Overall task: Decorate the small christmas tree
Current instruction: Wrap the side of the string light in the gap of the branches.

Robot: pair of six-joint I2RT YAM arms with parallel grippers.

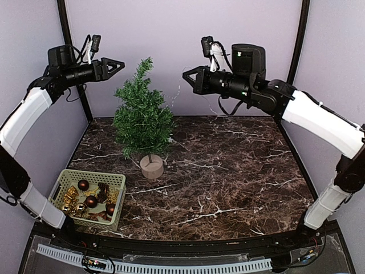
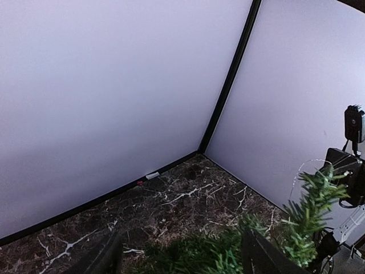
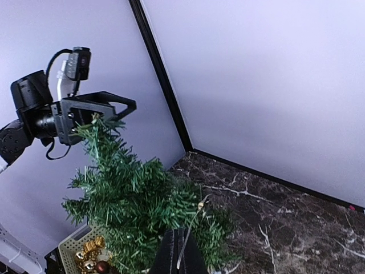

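The small christmas tree (image 1: 142, 117) stands on its round wooden base (image 1: 151, 166) at the left of the dark marble table. My left gripper (image 1: 117, 64) hangs open, high up just left of the treetop, with nothing between its fingers (image 2: 259, 257). In the left wrist view the branches (image 2: 228, 257) lie below the jaws. My right gripper (image 1: 188, 77) is high up to the right of the tree and shut on a thin wire (image 3: 190, 234). The wire runs out over the branches (image 3: 131, 194) and on past a small bulb (image 3: 201, 204), down to the tree.
A pale green basket (image 1: 65, 177) sits at the front left, holding dark red balls (image 1: 83, 185) and gold ornaments (image 1: 69, 197). Purple walls with black corner posts (image 1: 68, 34) close in the back and sides.
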